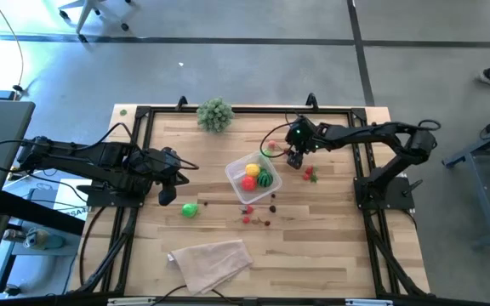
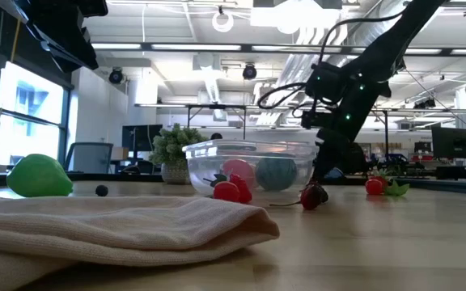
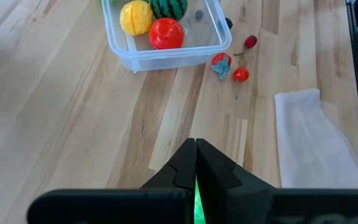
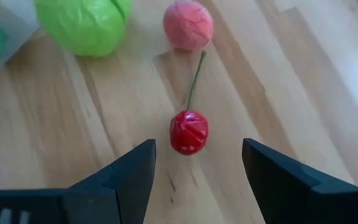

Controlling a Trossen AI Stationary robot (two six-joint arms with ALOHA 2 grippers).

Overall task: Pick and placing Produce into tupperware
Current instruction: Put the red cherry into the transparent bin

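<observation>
Your left gripper (image 1: 170,177) sits at the table's (image 1: 330,255) 9 o'clock edge, fingers pressed together with nothing between them. Just toward 5 o'clock from it lies a green pear-like fruit (image 1: 190,209). A beige cloth (image 1: 211,262) rests at 7 o'clock, and a bushy pale-green plant ball (image 1: 214,114) stands at the 12 o'clock rim.

The tupperware (image 1: 239,189) sits near table centre, holding a yellow piece (image 1: 252,170), a red piece (image 1: 249,182) and a small striped watermelon (image 1: 264,178). Several small red and dark-red pieces (image 1: 253,216) are scattered at 6 o'clock of it.

Your right gripper (image 1: 294,159) hangs at 2 o'clock of the tupperware, pointed down at the table, fingers apart and holding nothing. In the right wrist view a red cherry (image 4: 189,132) with a green stem lies on the wood between the fingers, untouched; a pink fruit (image 4: 188,24) and a round green one lie beyond it.
</observation>
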